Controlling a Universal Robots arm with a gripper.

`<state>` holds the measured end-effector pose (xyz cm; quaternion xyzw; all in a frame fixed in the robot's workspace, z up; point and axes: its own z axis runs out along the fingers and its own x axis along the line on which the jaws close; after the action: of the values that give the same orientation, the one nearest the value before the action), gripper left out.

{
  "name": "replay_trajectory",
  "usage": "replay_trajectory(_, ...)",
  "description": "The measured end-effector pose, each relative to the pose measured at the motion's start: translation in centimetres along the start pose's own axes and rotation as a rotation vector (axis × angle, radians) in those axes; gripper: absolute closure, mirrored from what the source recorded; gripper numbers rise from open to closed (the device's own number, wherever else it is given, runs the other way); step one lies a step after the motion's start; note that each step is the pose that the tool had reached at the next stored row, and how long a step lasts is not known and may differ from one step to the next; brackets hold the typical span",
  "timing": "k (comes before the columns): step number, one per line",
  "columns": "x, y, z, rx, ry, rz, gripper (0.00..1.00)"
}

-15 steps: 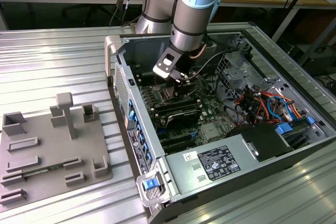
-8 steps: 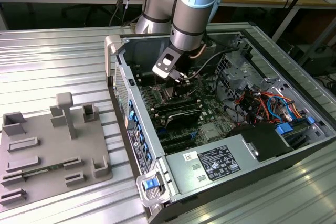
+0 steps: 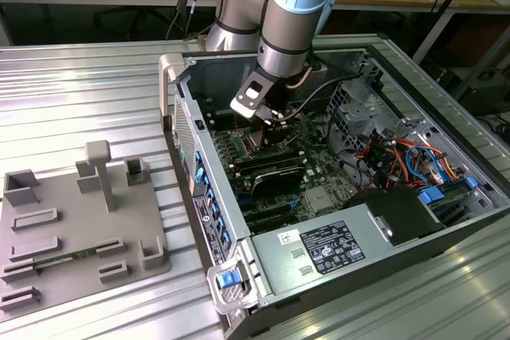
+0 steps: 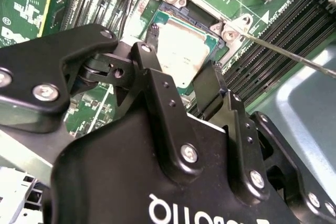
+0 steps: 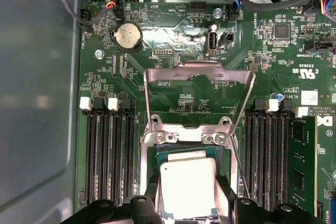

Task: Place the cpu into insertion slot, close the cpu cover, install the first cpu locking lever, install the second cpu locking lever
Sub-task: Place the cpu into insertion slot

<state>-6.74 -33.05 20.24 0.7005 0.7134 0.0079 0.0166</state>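
Clamped on the cpu, my pincer hangs squarely over the insertion slot, cpu cover raised, at eleven o'clock inside the open case.

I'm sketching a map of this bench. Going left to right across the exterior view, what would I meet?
Grey fixture plate → blue latch tab on the case corner → white label on the power supply → blue cables.
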Motion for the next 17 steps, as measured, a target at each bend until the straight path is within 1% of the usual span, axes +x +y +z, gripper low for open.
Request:
replay_trajectory(3,-0.05,0.08,0.03,-0.0002,0.0003,0.002,0.47)
replay_trajectory(8,-0.16,0.08,0.03,-0.0003,0.0005,-0.006,0.47)
replay_trajectory(9,-0.17,0.09,0.07,-0.001,0.0014,-0.01,0.46)
replay_trajectory(10,-0.18,0.08,0.05,-0.0006,0.0011,-0.011,0.4)
replay_trajectory(12,-0.18,0.07,0.05,-0.0002,0.0006,-0.014,0.4)
replay_trajectory(14,-0.24,0.08,0.11,-0.0005,0.0014,-0.025,0.4)
replay_trajectory(17,-0.26,0.07,0.15,-0.0008,0.0023,-0.053,0.4)
